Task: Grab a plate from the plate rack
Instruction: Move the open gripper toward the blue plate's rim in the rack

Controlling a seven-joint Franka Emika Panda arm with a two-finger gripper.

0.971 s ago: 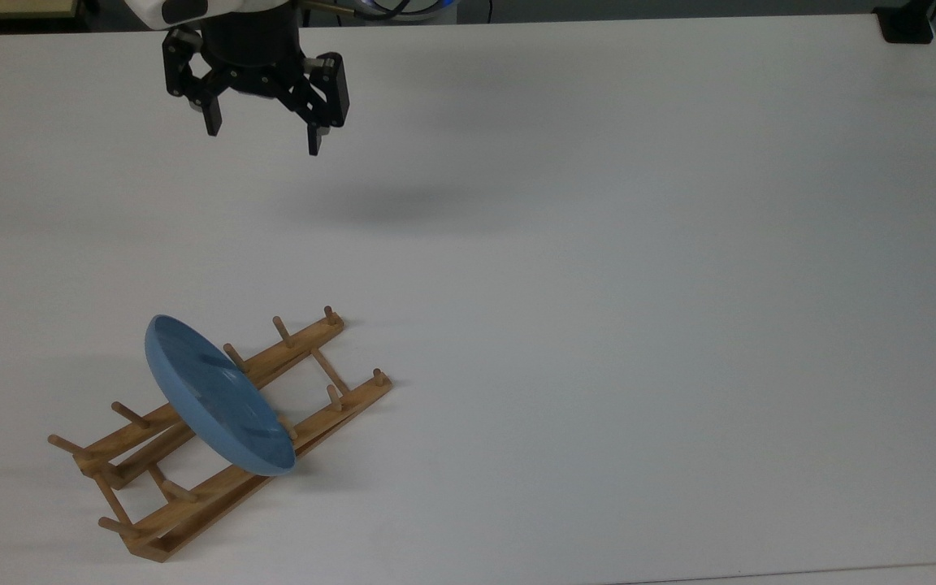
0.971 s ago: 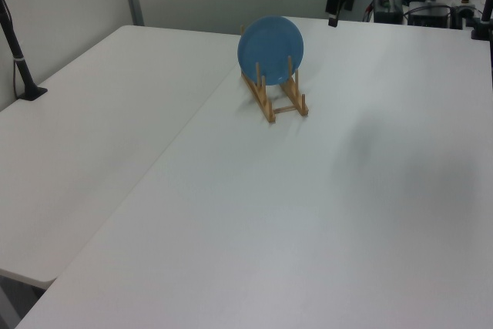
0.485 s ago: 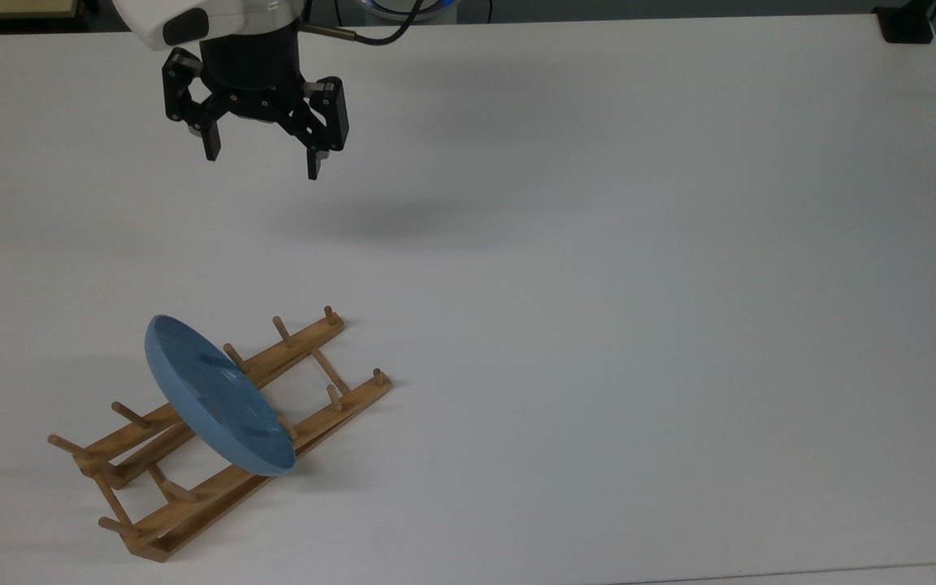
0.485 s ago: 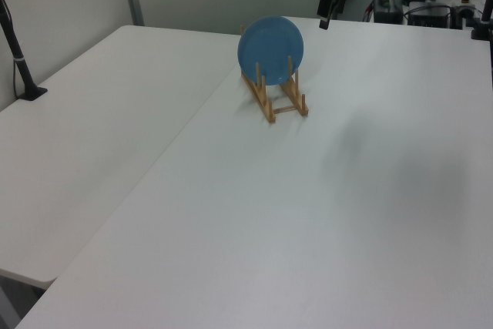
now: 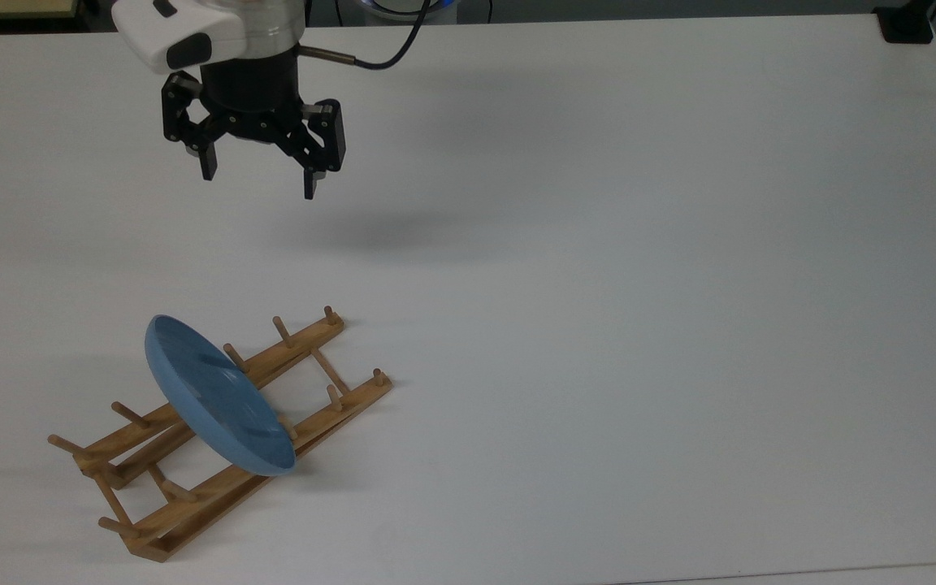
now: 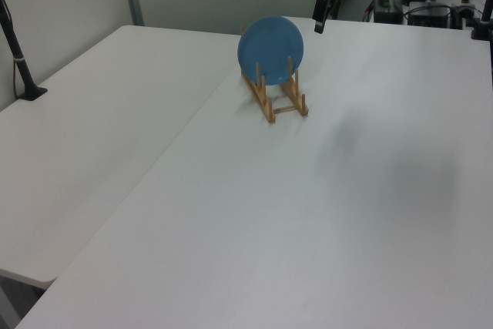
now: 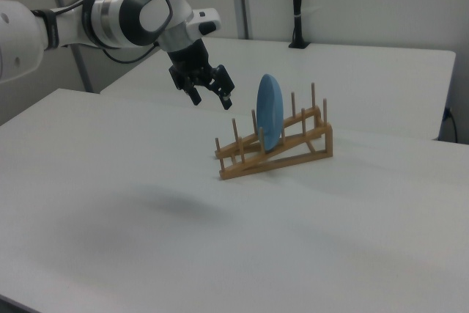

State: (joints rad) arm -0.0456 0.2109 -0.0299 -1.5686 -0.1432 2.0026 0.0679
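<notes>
A plain light-blue plate point(image 5: 216, 405), a light-brown wooden rack point(image 5: 192, 487), a black pincer point(image 5: 257, 185), a white table point(image 5: 639, 284).

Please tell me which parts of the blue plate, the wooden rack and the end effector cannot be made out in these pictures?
- Round light-blue plate: its lower edge between the rails is hidden by the light-brown wooden peg rack in the right view.
- Rack's far end in the left view: hidden behind the plate.
- Black two-finger end effector: small in the left view, so its finger gap is unclear there; the top view shows it open.
</notes>
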